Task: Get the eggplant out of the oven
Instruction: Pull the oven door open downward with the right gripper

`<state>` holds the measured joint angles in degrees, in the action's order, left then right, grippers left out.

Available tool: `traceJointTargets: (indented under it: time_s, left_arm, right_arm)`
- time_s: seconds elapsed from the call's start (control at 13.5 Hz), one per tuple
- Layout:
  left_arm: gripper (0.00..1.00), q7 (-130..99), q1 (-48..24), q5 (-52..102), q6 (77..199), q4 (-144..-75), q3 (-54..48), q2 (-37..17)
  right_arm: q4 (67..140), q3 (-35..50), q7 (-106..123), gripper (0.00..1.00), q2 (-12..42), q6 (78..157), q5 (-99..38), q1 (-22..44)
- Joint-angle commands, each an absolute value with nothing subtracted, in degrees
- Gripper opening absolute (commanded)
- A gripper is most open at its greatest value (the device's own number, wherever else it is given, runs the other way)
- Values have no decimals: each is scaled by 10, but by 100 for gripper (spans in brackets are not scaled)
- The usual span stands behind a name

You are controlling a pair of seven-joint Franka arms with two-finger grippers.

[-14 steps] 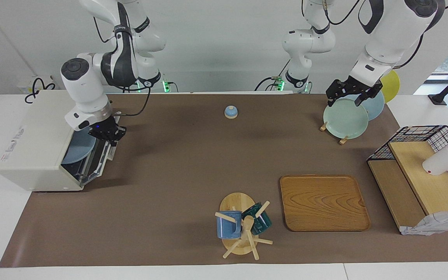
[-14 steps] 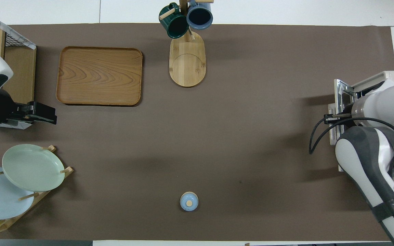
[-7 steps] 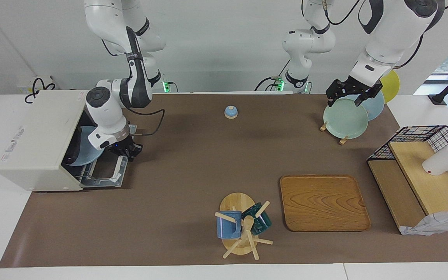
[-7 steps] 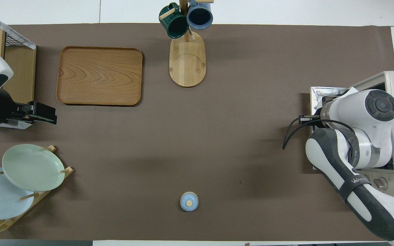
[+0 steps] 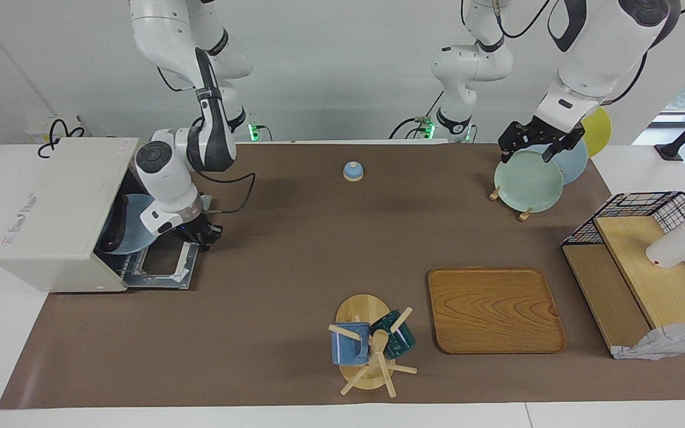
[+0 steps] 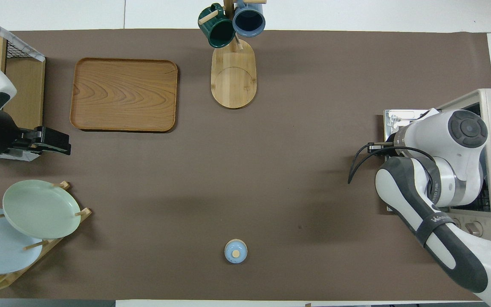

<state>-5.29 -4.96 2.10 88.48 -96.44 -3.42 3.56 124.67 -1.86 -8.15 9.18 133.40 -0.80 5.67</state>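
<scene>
Brown matting covers the table, where a wooden tray, a mug tree and a plate rack stand well apart from the oven at the right arm's edge. Its door lies open; inside, a dark eggplant rests on a blue plate, partly hidden. The right gripper sits low at the door's handle edge, its grip unreadable. The left gripper waits high between the tray and the rack, fingers apart.
</scene>
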Motion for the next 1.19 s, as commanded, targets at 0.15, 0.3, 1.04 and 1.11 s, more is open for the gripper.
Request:
traceJointTargets:
  time_s: [0.15,0.3,1.04,1.11]
  left_arm:
    - [100,-54,-43,12,886,-968,-39,43]
    - [100,-54,-44,11,886,-968,-39,43]
    - [100,-55,-42,10,886,-969,-38,43]
    - [100,-55,-42,9,886,-969,-38,43]
  right_arm:
    - [1147,-30,-105,42,45,1159,2,55]
    - [1147,-27,-105,48,31,1146,50,29]
    - [1272,-28,-28,44,-7,1272,64,-41]
    - [1280,-28,-27,44,-8,1282,64,-42]
